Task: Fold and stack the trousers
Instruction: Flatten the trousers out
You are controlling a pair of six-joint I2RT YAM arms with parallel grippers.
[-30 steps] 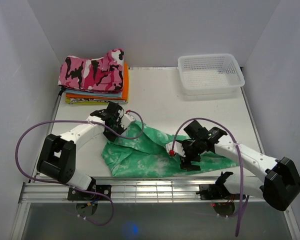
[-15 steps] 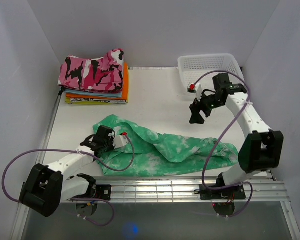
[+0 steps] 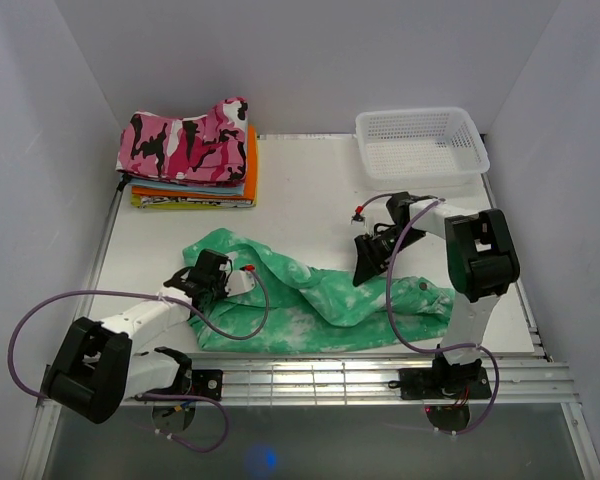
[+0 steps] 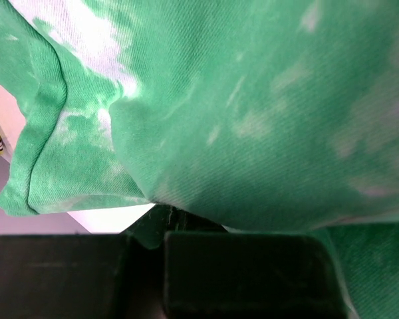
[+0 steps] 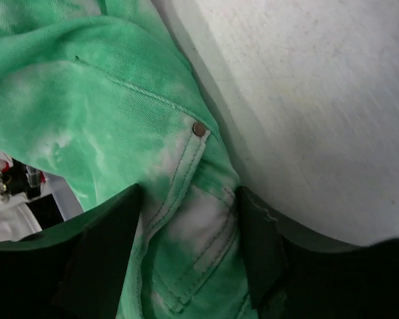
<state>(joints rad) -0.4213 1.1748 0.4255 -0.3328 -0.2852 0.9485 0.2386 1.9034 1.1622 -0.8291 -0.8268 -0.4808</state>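
The mint green, white-blotched trousers (image 3: pixel 310 300) lie crumpled across the front of the table (image 3: pixel 310 190). My left gripper (image 3: pixel 212 278) sits at their left end, shut on a pinch of the fabric. In the left wrist view the cloth (image 4: pixel 253 100) fills the frame above the closed gripper (image 4: pixel 146 239). My right gripper (image 3: pixel 365 268) is down on the trousers right of the middle. In the right wrist view it (image 5: pixel 186 226) is open, its fingers (image 5: pixel 100 246) straddling a bunched pocket seam with a rivet (image 5: pixel 199 128).
A stack of folded clothes (image 3: pixel 187 150) with a pink camouflage piece on top stands at the back left. A white mesh basket (image 3: pixel 420 145) sits at the back right. A metal rail (image 3: pixel 310 375) runs along the front edge, and walls close in on three sides.
My right gripper has swung down from beside the basket onto the trousers and its jaws have narrowed. The trousers' right end has drawn in leftward. My left gripper has stayed shut on the fabric.
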